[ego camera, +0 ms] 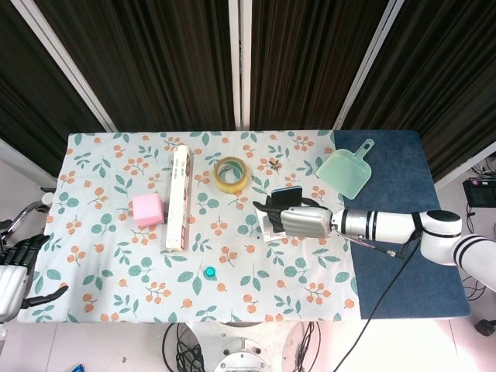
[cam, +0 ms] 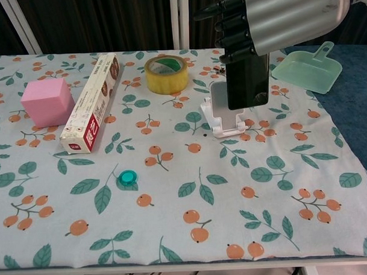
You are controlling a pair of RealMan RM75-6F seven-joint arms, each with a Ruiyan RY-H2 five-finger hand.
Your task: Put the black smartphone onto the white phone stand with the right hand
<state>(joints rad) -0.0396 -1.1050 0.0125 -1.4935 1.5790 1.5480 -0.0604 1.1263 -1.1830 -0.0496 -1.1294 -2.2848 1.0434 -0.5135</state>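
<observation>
- Left hand [ego camera: 14,270] sat off the table's left front corner, well apart from everything; fingers loosely spread, nothing in them. Out of the job.
- Pink block [cam: 47,102] and long box [cam: 90,102] lay on the left part of the floral cloth [cam: 173,192]; small teal cap [cam: 129,175] nearer the front edge. None of these stood near the working spot.
- Tape roll [cam: 166,73] lay behind and left of the stand, clear of it.
- White phone stand [cam: 222,115] stood upright right of centre, its front lip toward the chest camera.
- Black smartphone [cam: 248,81] hung upright, long axis near vertical, directly in front of the stand's back plate. Lower edge looked just above the lip; whether it touched could not be told.
- Right hand [cam: 270,20] gripped the phone by its top end, fingers across its front face, reaching in from the right. This hand was by far the nearer one.
- Judgement: the phone sat slightly right of the stand's centre, so the move looked like a short drop with a small leftward correction.
- Green scoop [cam: 307,65] lay behind and to the right, apart.
</observation>
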